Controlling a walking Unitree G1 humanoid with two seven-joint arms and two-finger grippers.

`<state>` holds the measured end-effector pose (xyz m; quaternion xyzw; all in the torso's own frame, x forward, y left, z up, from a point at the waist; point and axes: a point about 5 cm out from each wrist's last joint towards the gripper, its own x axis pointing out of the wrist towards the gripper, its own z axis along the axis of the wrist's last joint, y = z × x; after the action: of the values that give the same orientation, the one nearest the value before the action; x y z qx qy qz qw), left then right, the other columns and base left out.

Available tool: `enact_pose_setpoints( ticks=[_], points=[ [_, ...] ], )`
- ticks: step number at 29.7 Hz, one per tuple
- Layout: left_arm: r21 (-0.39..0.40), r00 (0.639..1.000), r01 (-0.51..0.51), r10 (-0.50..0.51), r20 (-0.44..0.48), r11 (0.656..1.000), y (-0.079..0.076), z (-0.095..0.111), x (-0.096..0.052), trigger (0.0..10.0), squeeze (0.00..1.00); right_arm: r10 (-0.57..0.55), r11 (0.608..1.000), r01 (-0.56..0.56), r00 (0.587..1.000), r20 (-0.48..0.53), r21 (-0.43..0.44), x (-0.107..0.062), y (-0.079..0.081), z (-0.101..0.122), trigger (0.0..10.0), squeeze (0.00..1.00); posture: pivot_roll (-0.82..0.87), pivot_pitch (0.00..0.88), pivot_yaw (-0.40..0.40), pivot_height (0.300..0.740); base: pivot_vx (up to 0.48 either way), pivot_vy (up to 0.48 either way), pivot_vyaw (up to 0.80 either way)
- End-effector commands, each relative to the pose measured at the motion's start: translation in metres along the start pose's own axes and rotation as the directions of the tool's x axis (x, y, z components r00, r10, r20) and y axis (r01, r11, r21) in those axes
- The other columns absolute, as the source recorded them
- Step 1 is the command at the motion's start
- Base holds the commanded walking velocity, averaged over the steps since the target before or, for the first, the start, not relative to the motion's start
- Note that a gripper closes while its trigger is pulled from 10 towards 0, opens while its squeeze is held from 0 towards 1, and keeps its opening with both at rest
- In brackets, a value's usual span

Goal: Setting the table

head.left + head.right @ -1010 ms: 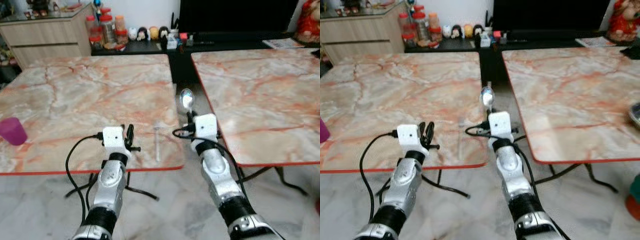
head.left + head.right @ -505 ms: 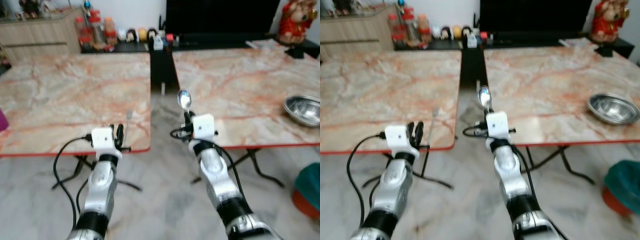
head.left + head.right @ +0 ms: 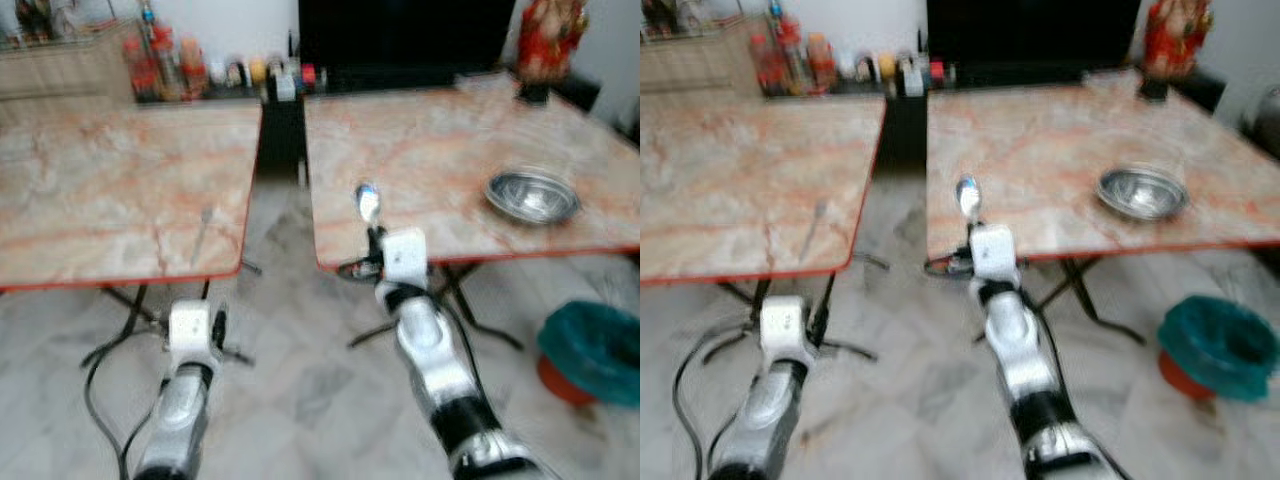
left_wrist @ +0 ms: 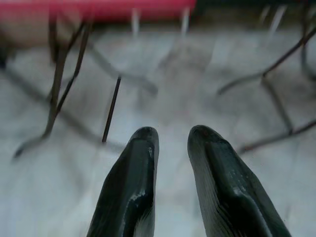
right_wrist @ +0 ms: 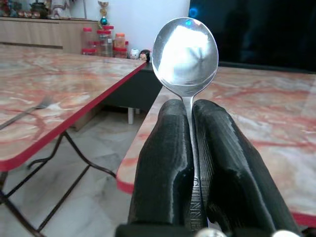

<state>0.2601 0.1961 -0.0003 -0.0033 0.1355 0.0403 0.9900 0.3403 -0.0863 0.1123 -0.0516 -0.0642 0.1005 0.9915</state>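
- By the gap between two marble tables, head views: we carry a spoon (image 3: 368, 203) about level in our right gripper (image 3: 374, 236), bowl end forward, at about 12 o'clock from the wrist and just past the red edge of the right table (image 3: 420, 170). A steel bowl (image 3: 532, 195) sits on that table at roughly 2 o'clock from the spoon, well apart. A fork (image 3: 200, 232) lies near the edge of the left table (image 3: 90, 190), at about 10 o'clock. A teal bin (image 3: 596, 350) stands on the floor at 4 o'clock. The views are blurred.
- Left wrist view: our left gripper (image 4: 170, 143) hangs low over the floor, its fingers slightly parted and holding nothing, with table legs beyond.
- Right wrist view: our fingers (image 5: 165, 163) are clamped on the spoon's handle, its bowl reaching out past the tips and the right table's top below.
- We judge this to be the carrying step. Next we should move further over the right table and lay the spoon down beside the steel bowl, lowering it flat before letting go.
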Motion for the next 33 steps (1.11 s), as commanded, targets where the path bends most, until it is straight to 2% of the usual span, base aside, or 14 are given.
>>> enact_pose_setpoints(
  ticks=[1,4,5,7,8,9,11,14,24,27,33],
  points=[
    [0.007,0.999,0.005,-0.005,-0.032,1.0,0.003,-0.004,0.0,10.0,0.0,0.004,1.0,-0.004,1.0,0.023,0.002,0.003,0.001,0.006,10.0,0.0,0.06,0.0,0.041,0.728,0.0,0.0,0.0],
    [0.022,0.986,0.004,0.0,-0.164,1.0,0.009,-0.033,-0.014,10.0,0.0,-0.002,1.0,0.002,1.0,0.024,0.003,0.003,0.001,0.006,10.0,0.0,0.05,0.0,0.044,0.728,0.0,0.0,0.0],
    [0.027,0.969,-0.011,0.017,-0.245,1.0,0.013,-0.049,-0.023,10.0,0.0,-0.009,1.0,0.009,1.0,0.024,0.005,0.003,0.0,0.006,10.0,0.0,0.05,0.0,0.044,0.728,0.0,0.0,0.0],
    [0.023,0.939,-0.038,0.044,-0.34,0.999,0.02,-0.067,-0.035,10.0,0.0,-0.017,1.0,0.016,1.0,0.021,0.007,0.003,-0.001,0.006,10.0,0.0,0.05,0.0,0.048,0.728,0.0,0.0,0.0],
    [0.019,0.931,-0.045,0.049,-0.362,0.999,0.021,-0.071,-0.038,10.0,0.0,-0.018,1.0,0.018,1.0,0.019,0.008,0.003,-0.001,0.005,10.0,0.0,0.05,0.0,0.048,0.728,0.0,0.0,0.0],
    [0.028,0.903,-0.054,0.061,-0.425,0.998,0.024,-0.082,-0.047,10.0,0.0,-0.022,1.0,0.021,1.0,0.014,0.009,0.002,-0.002,0.004,10.0,0.0,0.05,0.0,0.048,0.728,0.0,0.0,0.0],
    [0.031,0.884,-0.051,0.059,-0.463,0.998,0.026,-0.09,-0.054,10.0,0.0,-0.024,1.0,0.024,1.0,0.01,0.006,0.002,-0.002,0.004,10.0,0.0,0.04,0.0,0.047,0.728,0.0,0.0,0.0],
    [0.046,0.867,-0.048,0.065,-0.494,0.998,0.027,-0.095,-0.059,10.0,0.0,-0.034,0.999,0.034,0.999,0.01,0.019,0.002,-0.004,0.003,10.0,0.0,0.04,0.0,0.047,0.728,0.165,0.0,0.0],
    [0.037,0.863,-0.056,0.067,-0.501,0.998,0.026,-0.094,-0.056,10.0,0.0,-0.051,0.999,0.051,0.999,0.006,0.019,0.003,-0.008,0.005,10.0,0.0,0.04,0.0,0.044,0.728,0.296,0.0,0.0],
    [0.033,0.861,-0.057,0.066,-0.505,0.998,0.025,-0.094,-0.056,10.0,0.0,-0.053,0.998,0.053,0.999,0.001,0.015,0.003,-0.008,0.004,10.0,0.0,0.04,0.0,0.044,0.728,0.33,0.0,-0.8],
    [0.028,0.86,-0.055,0.062,-0.506,0.998,0.022,-0.095,-0.056,10.0,0.0,-0.052,0.999,0.052,0.999,0.014,0.013,0.003,-0.009,0.006,10.0,0.0,0.03,0.0,0.042,0.728,0.339,0.0,0.0]
  ],
)
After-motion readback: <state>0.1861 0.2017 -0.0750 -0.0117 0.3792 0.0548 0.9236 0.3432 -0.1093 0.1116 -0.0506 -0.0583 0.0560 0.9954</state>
